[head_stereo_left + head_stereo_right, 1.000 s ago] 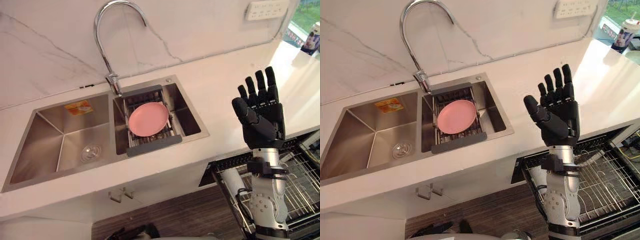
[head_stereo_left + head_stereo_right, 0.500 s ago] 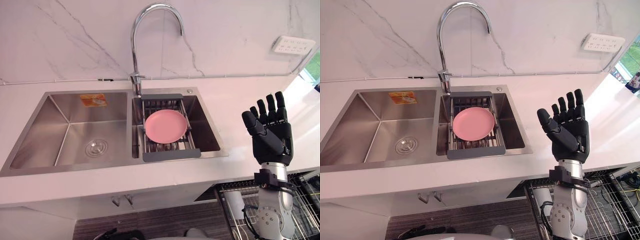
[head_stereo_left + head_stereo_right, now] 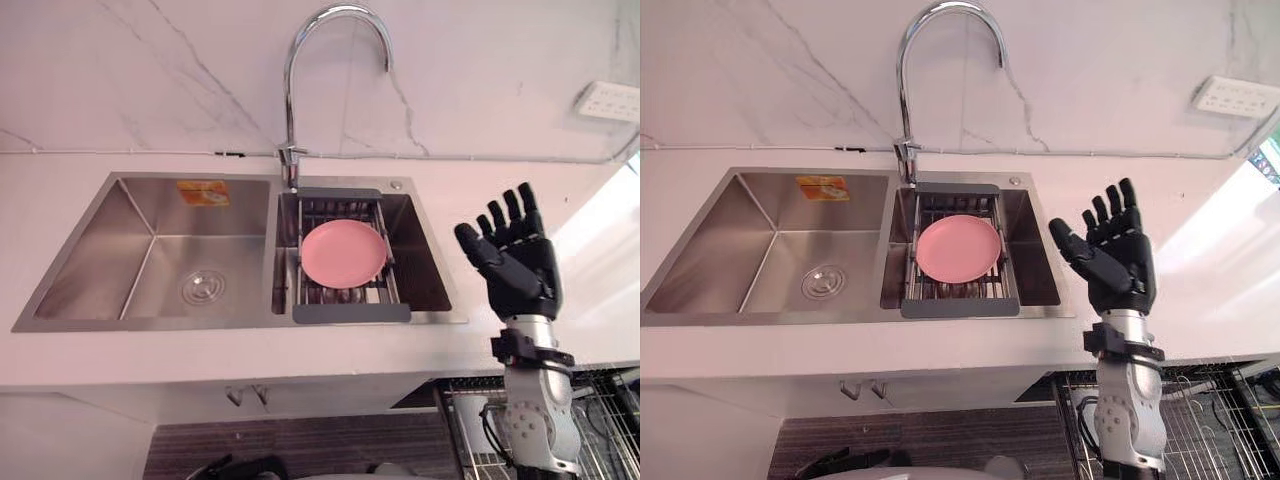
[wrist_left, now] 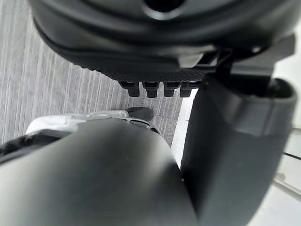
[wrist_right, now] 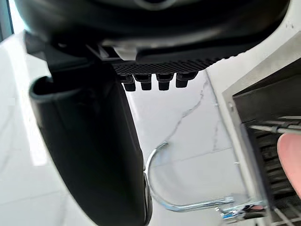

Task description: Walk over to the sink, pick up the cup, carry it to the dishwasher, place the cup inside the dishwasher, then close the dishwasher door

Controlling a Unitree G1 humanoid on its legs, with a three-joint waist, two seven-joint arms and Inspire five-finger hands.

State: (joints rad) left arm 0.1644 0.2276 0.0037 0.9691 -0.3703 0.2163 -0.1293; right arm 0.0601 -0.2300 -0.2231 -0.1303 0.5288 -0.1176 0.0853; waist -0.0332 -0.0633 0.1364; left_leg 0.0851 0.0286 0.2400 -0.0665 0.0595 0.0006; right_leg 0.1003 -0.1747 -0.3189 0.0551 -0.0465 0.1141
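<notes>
Nearest me, left hand (image 4: 150,56) hangs low over the grey striped floor (image 4: 56,84), fingers (image 4: 160,88) straight, nothing in it. Bottom right, the wire dishwasher rack (image 3: 1210,400) sticks out from under the counter (image 3: 200,355), and the right arm rises in front of it. Two small hooks (image 3: 247,396) sit on the cabinet front just below the counter edge. Right hand (image 3: 515,265) is raised over the counter's front edge, just right of the sink (image 3: 95,245). Its fingers (image 3: 525,205) are straight and spread, thumb out to the side, so it's fully open and empty. Sink is a steel double bowl. Left bowl has its drain (image 3: 203,287) and an orange sticker (image 3: 203,192) on the back wall. Right bowl carries a grey-framed drying rack (image 3: 352,313) spanning it front to back. A pink plate (image 3: 344,253) lies flat on that rack, roughly centred. Something dark shows through the rack bars just under the plate's near edge, and I can't make out what it is. Cup: I can't tell where it is from these views, and neither hand has it. At the back of the sink, by the divider, stands the chrome faucet (image 3: 300,90), a tall arch with the spout coming down over the right bowl. Marble-veined wall (image 3: 130,70) behind, white outlet (image 3: 610,100) on it at far right.
</notes>
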